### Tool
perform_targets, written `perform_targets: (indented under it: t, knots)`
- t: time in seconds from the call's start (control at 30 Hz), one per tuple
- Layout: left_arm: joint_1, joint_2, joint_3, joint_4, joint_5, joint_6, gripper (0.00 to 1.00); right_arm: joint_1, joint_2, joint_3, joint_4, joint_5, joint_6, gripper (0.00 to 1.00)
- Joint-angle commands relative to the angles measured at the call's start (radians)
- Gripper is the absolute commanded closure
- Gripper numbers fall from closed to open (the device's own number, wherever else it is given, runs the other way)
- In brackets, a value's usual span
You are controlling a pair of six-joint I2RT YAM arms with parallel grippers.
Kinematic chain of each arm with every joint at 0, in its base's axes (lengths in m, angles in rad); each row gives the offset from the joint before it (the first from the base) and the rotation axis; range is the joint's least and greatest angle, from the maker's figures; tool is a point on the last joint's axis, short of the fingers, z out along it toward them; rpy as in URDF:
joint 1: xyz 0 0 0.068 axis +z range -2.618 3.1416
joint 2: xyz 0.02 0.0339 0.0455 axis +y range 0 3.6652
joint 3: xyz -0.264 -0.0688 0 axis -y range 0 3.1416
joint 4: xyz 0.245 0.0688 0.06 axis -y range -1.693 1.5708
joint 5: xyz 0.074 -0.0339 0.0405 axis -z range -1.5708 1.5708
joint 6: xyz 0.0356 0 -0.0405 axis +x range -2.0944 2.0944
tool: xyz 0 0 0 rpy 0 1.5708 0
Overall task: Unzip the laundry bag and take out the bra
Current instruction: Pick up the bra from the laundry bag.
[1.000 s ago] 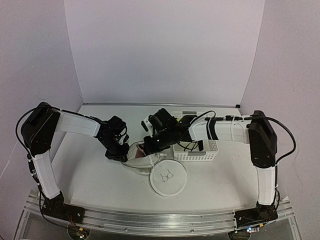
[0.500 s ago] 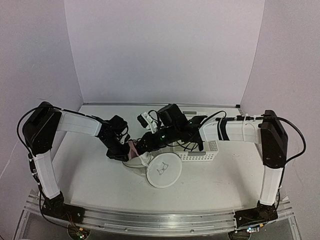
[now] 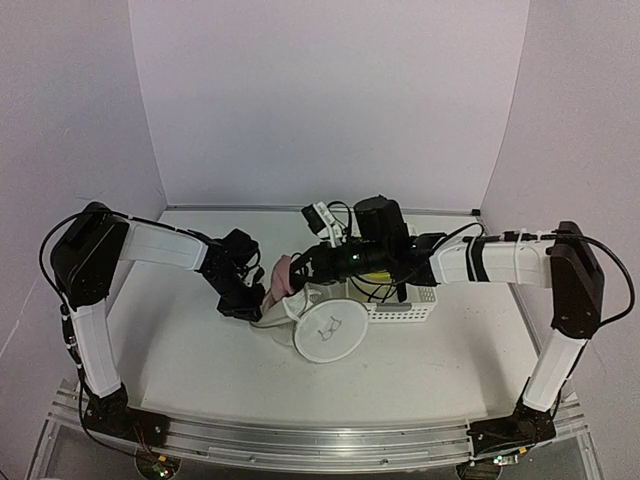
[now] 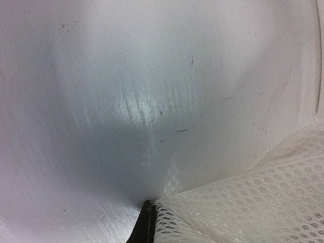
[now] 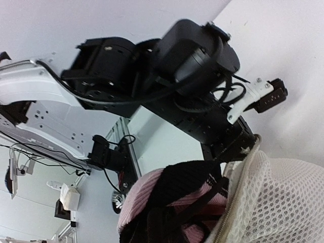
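The round white mesh laundry bag point(image 3: 328, 335) is unzipped, its edge pinched in the clenched left gripper point(image 3: 243, 303). The right gripper point(image 3: 297, 271) clamps the soft pink, black-strapped bra point(image 3: 277, 285), partly out of the opening; pulling it fully clear is left

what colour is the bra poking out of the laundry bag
The bra is pink with black straps, clearest in the right wrist view.
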Motion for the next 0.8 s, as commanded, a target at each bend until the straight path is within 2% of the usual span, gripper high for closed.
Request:
perform_targets:
  t: [0.0,0.23,0.77]
  knots:
    - [0.008,0.028,0.028,-0.030,-0.046,0.002,1.00,-0.020,-0.127,0.000,0.253,-0.075,0.093,1.00]
    - [0.007,0.035,0.033,-0.038,-0.051,0.006,1.00,-0.049,-0.181,-0.066,0.361,-0.031,0.161,1.00]
    - [0.011,0.025,0.049,-0.071,-0.090,0.023,1.00,-0.092,-0.357,-0.120,0.381,0.124,0.135,1.00]
